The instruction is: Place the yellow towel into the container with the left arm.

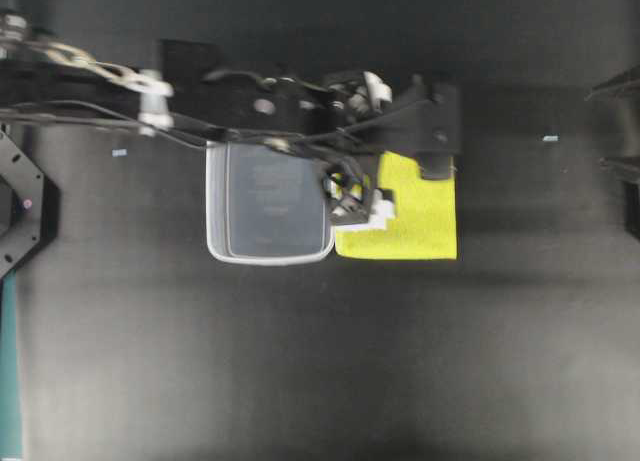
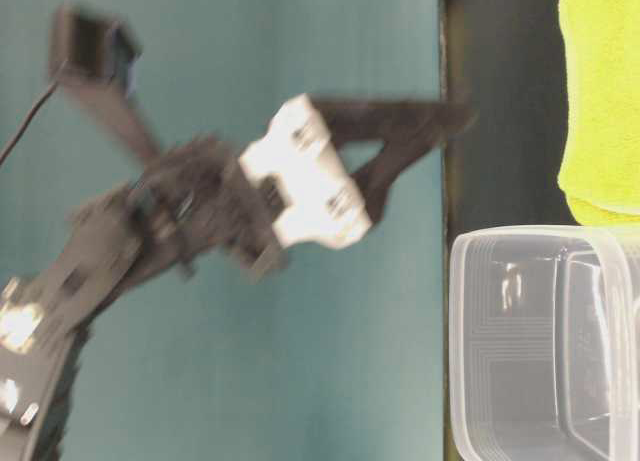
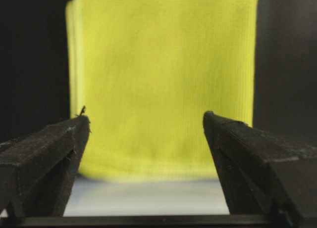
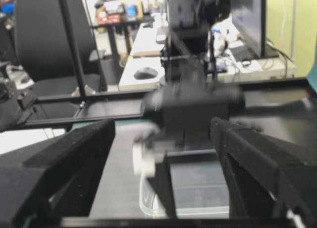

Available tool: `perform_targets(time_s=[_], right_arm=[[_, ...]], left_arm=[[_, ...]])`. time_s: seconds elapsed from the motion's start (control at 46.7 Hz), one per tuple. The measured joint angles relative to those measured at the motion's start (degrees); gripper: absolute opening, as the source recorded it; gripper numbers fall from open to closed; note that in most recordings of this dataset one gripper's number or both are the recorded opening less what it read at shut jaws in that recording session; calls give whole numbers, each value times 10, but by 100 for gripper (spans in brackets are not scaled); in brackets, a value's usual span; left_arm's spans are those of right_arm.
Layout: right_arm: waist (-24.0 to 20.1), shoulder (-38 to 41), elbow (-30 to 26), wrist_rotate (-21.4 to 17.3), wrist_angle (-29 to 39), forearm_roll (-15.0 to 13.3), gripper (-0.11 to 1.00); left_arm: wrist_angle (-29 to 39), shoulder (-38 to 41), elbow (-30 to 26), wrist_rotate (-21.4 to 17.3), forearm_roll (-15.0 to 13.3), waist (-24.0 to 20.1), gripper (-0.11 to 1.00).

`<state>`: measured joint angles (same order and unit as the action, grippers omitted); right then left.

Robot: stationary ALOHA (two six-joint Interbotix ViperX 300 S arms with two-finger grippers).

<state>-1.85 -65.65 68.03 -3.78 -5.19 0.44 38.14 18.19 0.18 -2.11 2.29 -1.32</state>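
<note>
My left pincer (image 3: 146,139) hangs wide apart over the yellow towel (image 1: 410,216), gripping nothing. The towel lies just beside the container (image 1: 268,203) mid-surface. My right pincer (image 4: 163,154) also gapes wide.

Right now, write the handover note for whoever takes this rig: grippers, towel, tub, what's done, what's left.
Left gripper: open, empty, over the towel's near edge, next to the tub.
Right gripper: open, empty, parked at the table's edge.
Yellow towel: folded flat on the table, right beside the tub.
Clear tub: upright, nothing in it.
Done: left arm is lined up on the towel.
Left: grip the towel, lift it, carry it over the tub, let go.
</note>
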Motion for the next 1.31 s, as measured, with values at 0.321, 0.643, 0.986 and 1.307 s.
perform_targets(time_s=[0.321,0.643,0.986,1.307], right_arm=[[-1,-2,-1,0,-1,1,75],[-2,-2,-1,0,1,0,75],[-2,-3,-1,4,1,0,75],[-3,-8,-1,4,1,0,74]], left_arm=[[-2,109,-49,-12,0,0,91],[-7,141,-49,-11,0,8,89],[-23,142,-40,-15,0,25,20],[30,73,-58,-26,0,16,7]])
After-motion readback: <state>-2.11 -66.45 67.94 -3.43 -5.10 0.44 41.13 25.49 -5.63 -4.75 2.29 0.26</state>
